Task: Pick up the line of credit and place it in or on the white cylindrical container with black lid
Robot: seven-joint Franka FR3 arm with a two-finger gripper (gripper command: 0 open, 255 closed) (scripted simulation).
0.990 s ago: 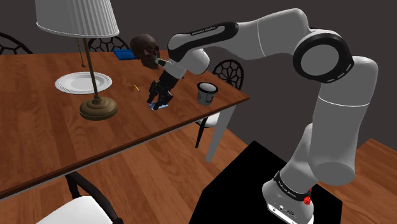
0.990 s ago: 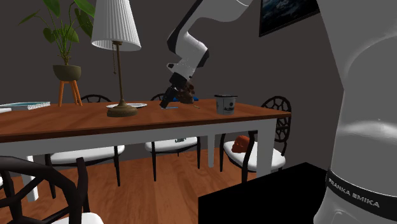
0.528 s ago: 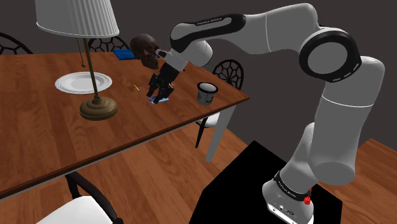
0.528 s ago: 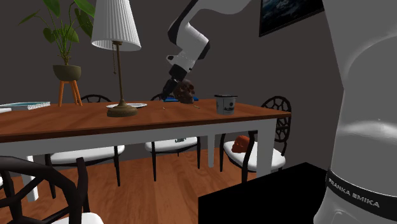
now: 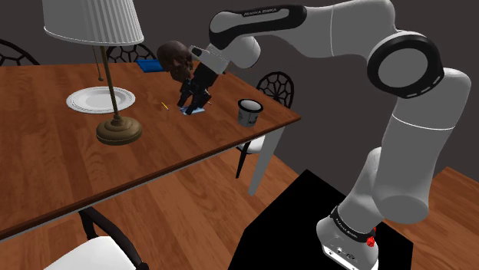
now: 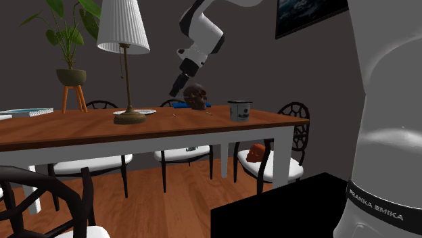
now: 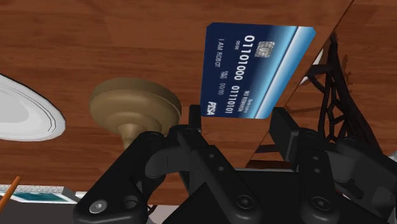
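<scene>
Card (image 7: 254, 70) is held clamped between gripper (image 7: 234, 118) fingers and has been lifted further off table (image 5: 46, 165) than half a second ago. Cup (image 5: 249, 112) is seen well apart.

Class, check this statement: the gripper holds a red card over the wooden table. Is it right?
Not quite. The card is blue, not red, as the wrist view shows. The rest stands: the gripper holds it between its fingers over the wooden table.
</scene>
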